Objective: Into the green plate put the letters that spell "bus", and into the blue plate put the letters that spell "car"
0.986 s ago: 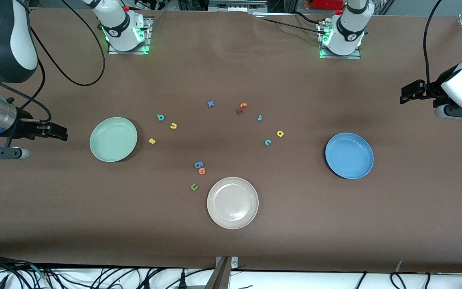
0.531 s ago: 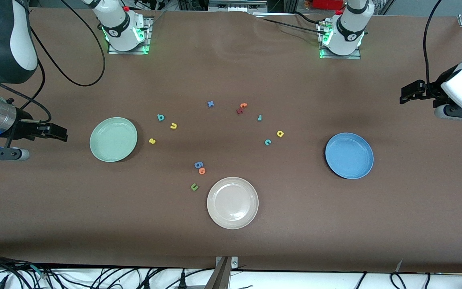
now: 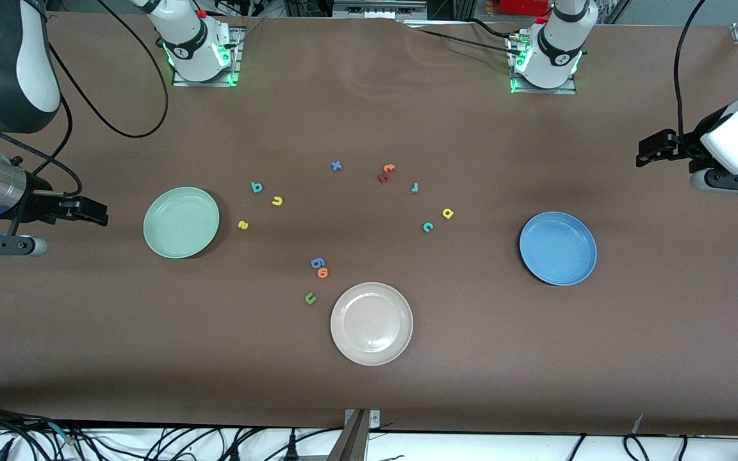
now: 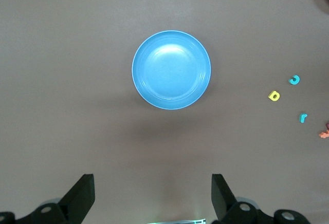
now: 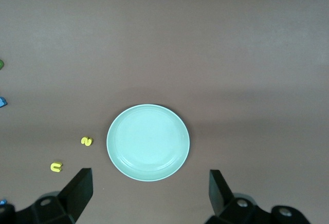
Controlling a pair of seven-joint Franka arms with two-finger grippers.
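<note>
- Left hand (image 3: 649, 149): fingers spread wide, holding nothing, up over the worktop (image 3: 535, 358) at the left arm's end, past the blue plate (image 3: 558, 248). Waiting.
- Right hand (image 3: 90, 211): also wide open & empty, over the right arm's end of the worktop, just beside the green plate (image 3: 181, 223).
- "bus" letters lie near the green plate, toward mid-worktop: teal b (image 3: 256, 187), yellow u (image 3: 277, 201), yellow s (image 3: 243, 225). All apart from each other, none in the plate yet.
- "car" letters sit between mid-worktop & the blue plate: teal r (image 3: 414, 187), yellow a (image 3: 448, 213), teal c (image 3: 428, 226). a & c near each other but not touching.
- Not wanted: green u (image 3: 310, 298), blue g (image 3: 317, 262) w/ an orange o (image 3: 323, 273) touching it, orange t (image 3: 389, 168) against a dark red letter, blue x (image 3: 336, 166), beige plate (image 3: 371, 323).
- Handling, my guess: foam, so v. light, soft, squashy; won't break but can flick away or stick to a finger on release.
- Lying flat & thin, so little to pinch: come straight down, fingers astride the outer edges, close gently. Narrowest span best, e.g. across the stem of b or r.
- Plates: rigid, shallow rim; a low drop should keep letters in.
</note>
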